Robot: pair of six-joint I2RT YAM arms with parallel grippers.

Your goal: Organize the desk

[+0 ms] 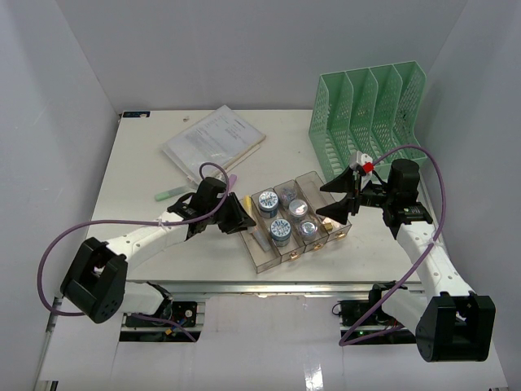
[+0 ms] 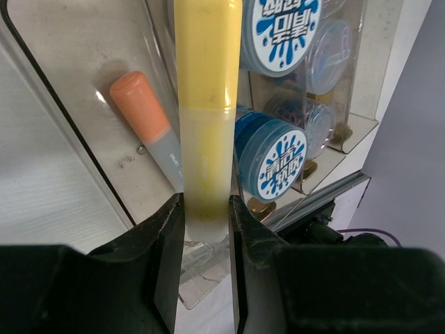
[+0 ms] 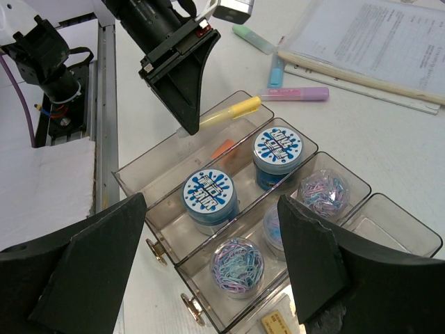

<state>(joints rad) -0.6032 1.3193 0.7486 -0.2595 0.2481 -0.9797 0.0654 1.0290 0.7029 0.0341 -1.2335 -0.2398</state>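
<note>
The white surface is taking up the middle of the view from above, with its metal rail running along the near edge by the arm bases. Over toward the left edge a green highlighter is lying loose. Just past it a stack of papers is sitting toward the far edge, with a pink highlighter and a blue one lying beside it.

The left hand is clamping down on a yellow highlighter, holding it over the left end of the clear tray in the middle near the front edge. I can't tell if it's touching the tray. An orange-capped pen is lying in that leftmost compartment.

The next compartments are holding two blue-lidded tubs and some tubs of paper clips.

The right hand is hovering at the tray's right side with its fingers spread wide, gripping nothing. A mint-green file rack is standing at the far right corner.
</note>
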